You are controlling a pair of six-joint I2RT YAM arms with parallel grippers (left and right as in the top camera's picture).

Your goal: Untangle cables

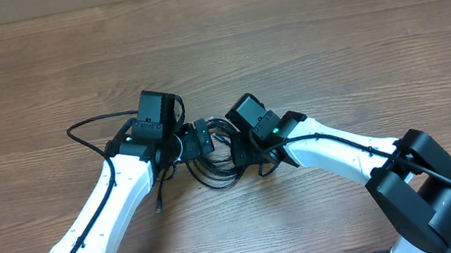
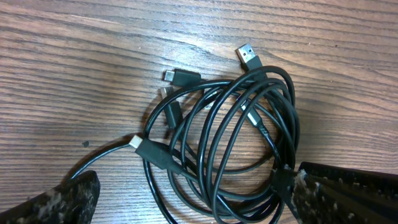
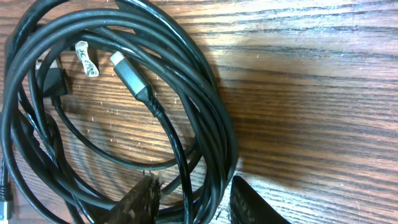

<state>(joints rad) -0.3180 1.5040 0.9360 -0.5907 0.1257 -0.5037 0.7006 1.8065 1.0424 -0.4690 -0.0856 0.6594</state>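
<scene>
The cables (image 3: 214,118) were thin, black, glossy cords wound into one loose coil, flat on the wooden desk (image 1: 328,28) between the two tools. Nearest the right tool (image 3: 196,208), several strands ran bunched between its fingers. Its jaws stood partway in; whether they pinched the bundle or only straddled it could not be told. Inside the loop lay a grey-sleeved plug (image 3: 127,73) with a pale tip, and beside it a small white tag (image 3: 87,59).

The left tool (image 2: 199,208) gaped fully and gripped nothing — the coil lay in its gap, the coil's edge touching or just beside one finger (image 2: 336,193). One strand led off past the other finger. Farther out, a flat USB plug (image 2: 249,55) poked beyond the coil's far rim, with a smaller plug (image 2: 180,76) near it on bare wood.

From overhead, the left arm (image 1: 118,193) and right arm (image 1: 338,149) met over the coil and covered much of it. A green light (image 1: 275,130) showed on the right wrist. Beyond them lay plain wood grain.

The coil's near edge was cut off in both wrist views — the separate cords could not be counted.
</scene>
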